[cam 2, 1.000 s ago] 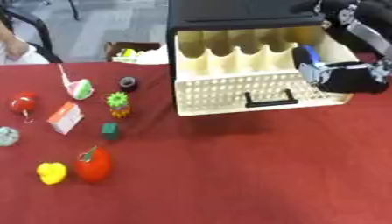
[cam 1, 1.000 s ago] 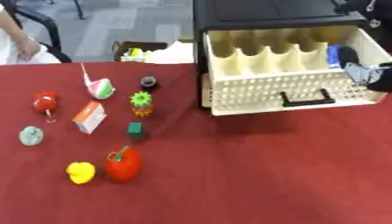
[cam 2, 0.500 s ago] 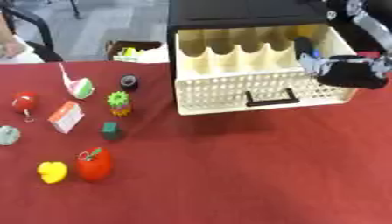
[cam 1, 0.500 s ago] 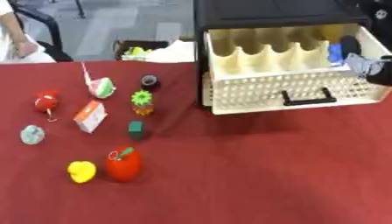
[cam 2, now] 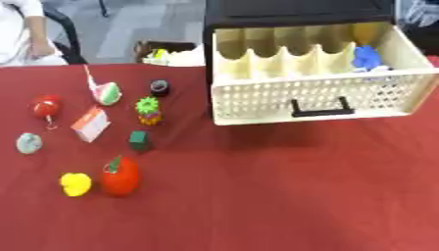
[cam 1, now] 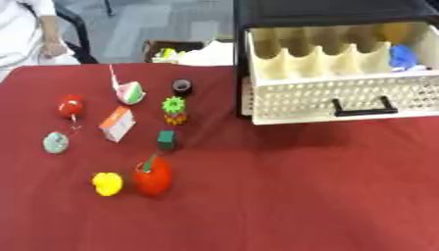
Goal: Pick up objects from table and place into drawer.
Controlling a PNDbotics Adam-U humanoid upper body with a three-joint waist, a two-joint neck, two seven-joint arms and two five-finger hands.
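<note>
On table [cam 1: 300,196]: nine objects; drawer [cam 2: 308,98] holds one.

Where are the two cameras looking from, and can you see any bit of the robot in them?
Left eye view: sits in the robot's head, looks down at the red table and the open cream drawer on the right; no robot hand shows.
Right eye view: sits beside it in the head, facing the same way; the drawer appears nearer the middle; part of a robot hand can be made out here at the top right corner.
Both share: the blue thing in the drawer, the red pepper, yellow toy and green block.
</note>
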